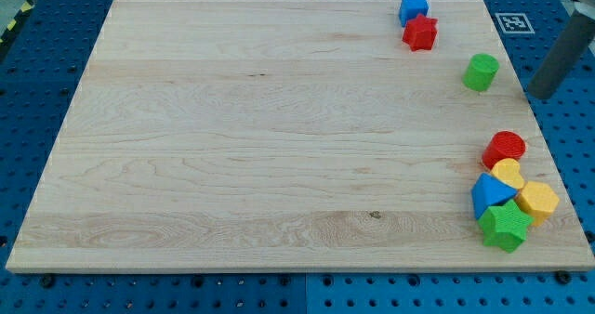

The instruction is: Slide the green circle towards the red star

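The green circle (482, 72) lies near the board's right edge, toward the view's top. The red star (420, 33) lies up and to the left of it, touching a blue block (413, 7) just above. My rod comes down at the view's right edge and my tip (538, 95) sits right of the green circle and slightly below it, about a block's width away, over the board's right edge.
A cluster sits at the board's lower right: a red circle (505, 148), a yellow heart (508, 174), a blue triangle (489, 196), a yellow hexagon (537, 201) and a green star (506, 226). A marker tag (512, 22) lies off the board's top right corner.
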Tool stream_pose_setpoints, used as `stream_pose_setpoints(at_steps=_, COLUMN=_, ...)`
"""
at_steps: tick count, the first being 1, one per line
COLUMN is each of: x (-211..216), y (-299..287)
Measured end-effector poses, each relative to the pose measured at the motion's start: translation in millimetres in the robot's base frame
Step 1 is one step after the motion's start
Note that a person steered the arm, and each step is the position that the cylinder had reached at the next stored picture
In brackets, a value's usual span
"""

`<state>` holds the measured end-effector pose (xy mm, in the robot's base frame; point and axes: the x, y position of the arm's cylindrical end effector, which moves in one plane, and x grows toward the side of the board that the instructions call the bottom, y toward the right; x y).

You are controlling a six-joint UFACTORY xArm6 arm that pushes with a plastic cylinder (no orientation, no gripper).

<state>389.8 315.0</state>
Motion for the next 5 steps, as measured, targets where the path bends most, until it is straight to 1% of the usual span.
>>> stream_pose_setpoints(at_steps=1, x=-8.5, y=-17.1)
stream_pose_setpoints(at_steps=3, x=-9.6, y=-63.6)
stream_pose_setpoints(at_steps=5, x=-38.4, y=-86.7)
